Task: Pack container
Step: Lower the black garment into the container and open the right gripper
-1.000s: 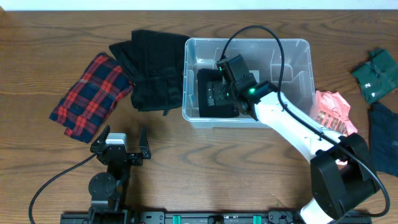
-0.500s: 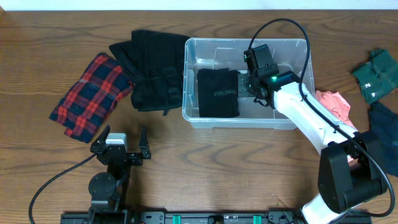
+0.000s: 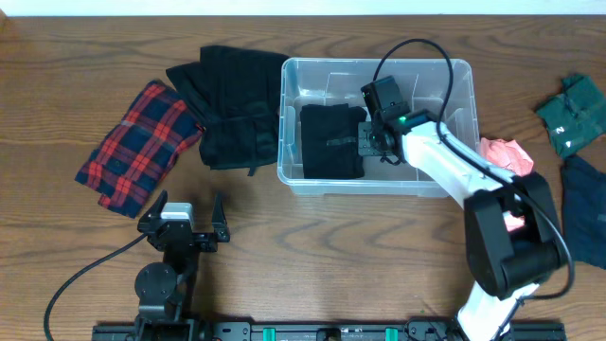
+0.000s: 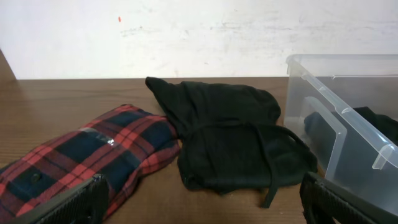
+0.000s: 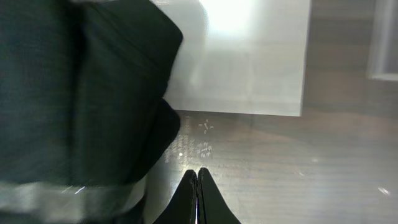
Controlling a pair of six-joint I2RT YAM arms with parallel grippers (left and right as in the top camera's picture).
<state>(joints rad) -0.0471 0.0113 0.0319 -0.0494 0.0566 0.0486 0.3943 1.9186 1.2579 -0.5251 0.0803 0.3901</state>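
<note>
The container (image 3: 454, 80) is a clear rectangular bin in the middle of the table; its near corner also shows in the left wrist view (image 4: 339, 81). A folded black garment (image 3: 331, 140) lies flat in its left half, and it fills the left of the right wrist view (image 5: 74, 93). My right gripper (image 3: 371, 140) hangs inside the bin just right of that garment, shut, with nothing between its fingers (image 5: 198, 180), above the bin's base and its white label (image 5: 249, 56). My left gripper (image 3: 180, 213) rests near the table's front edge, open and empty.
A black garment (image 3: 232, 104) and a red plaid cloth (image 3: 137, 142) lie left of the bin, both seen in the left wrist view (image 4: 230, 130) (image 4: 93, 155). A pink cloth (image 3: 507, 161), a green one (image 3: 573, 114) and a dark blue one (image 3: 587, 208) lie to the right.
My right gripper let go of the black garment, moved aside and down, shut, and now sits just right of it in the bin. The left arm has not moved.
</note>
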